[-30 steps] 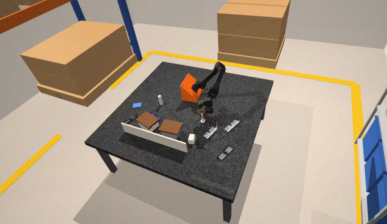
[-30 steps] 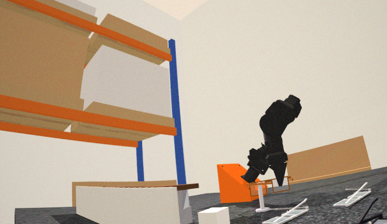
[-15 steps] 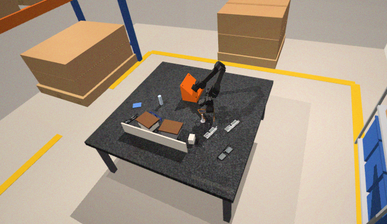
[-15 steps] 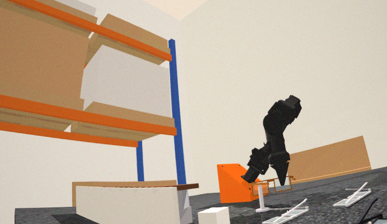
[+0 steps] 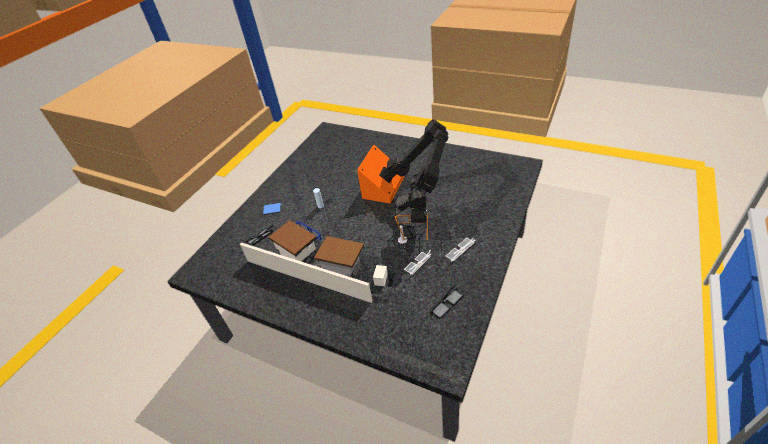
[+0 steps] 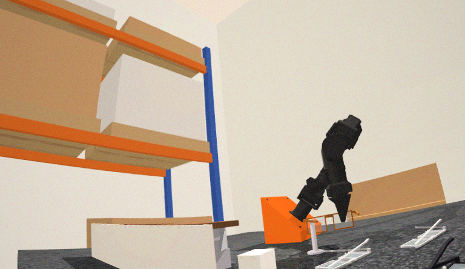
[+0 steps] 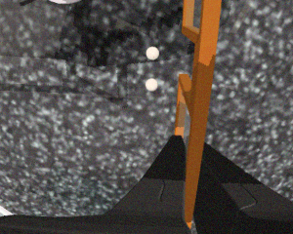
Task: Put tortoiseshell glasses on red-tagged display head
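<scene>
The tortoiseshell glasses (image 5: 427,230) (image 6: 329,215) (image 7: 203,73) look orange-brown and hang in the air, lenses upright. My gripper (image 6: 344,220) (image 7: 183,144) is shut on their frame, toward one end, right of the bridge in the exterior view. Their other end overlaps the top of a slim white post (image 5: 402,235) (image 6: 313,237) on a round base in the exterior view; I cannot tell whether they touch. In the wrist view the frame runs up from between the fingers. I cannot make out a display head or a red tag in any view.
An orange slanted block (image 5: 376,184) (image 6: 281,218) stands behind the post. Two white-framed glasses (image 5: 417,262) (image 5: 460,249) and a dark pair (image 5: 448,303) lie on the table. A white cube (image 5: 380,274), a long white panel (image 5: 305,271) and two brown-topped boxes (image 5: 292,237) (image 5: 339,250) stand nearby.
</scene>
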You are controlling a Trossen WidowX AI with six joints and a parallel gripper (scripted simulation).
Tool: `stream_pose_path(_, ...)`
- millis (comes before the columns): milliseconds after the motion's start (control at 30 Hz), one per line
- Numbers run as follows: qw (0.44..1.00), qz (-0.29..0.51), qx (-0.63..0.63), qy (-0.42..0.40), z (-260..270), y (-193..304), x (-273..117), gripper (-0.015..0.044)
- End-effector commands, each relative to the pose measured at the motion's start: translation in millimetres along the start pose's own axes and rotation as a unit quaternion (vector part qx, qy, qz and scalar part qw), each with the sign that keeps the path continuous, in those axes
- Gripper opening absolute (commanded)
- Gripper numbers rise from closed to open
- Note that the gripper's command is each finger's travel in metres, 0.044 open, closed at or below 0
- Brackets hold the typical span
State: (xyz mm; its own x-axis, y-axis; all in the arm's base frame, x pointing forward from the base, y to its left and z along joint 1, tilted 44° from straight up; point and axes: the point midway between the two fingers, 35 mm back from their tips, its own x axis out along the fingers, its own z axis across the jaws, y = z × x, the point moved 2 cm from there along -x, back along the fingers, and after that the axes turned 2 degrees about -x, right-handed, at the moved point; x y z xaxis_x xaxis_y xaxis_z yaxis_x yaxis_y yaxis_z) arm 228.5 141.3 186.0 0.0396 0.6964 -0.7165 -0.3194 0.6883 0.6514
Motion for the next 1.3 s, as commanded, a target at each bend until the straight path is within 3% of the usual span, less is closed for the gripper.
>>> stream_pose_path(0, 1.0, -0.001, 0.0, 0.0, -1.5, 3.7, 0.3, 0.0)
stream_pose_path(1267, 1.0, 0.0, 0.0, 0.0, -5.9, 20.8, 0.1, 0.0)
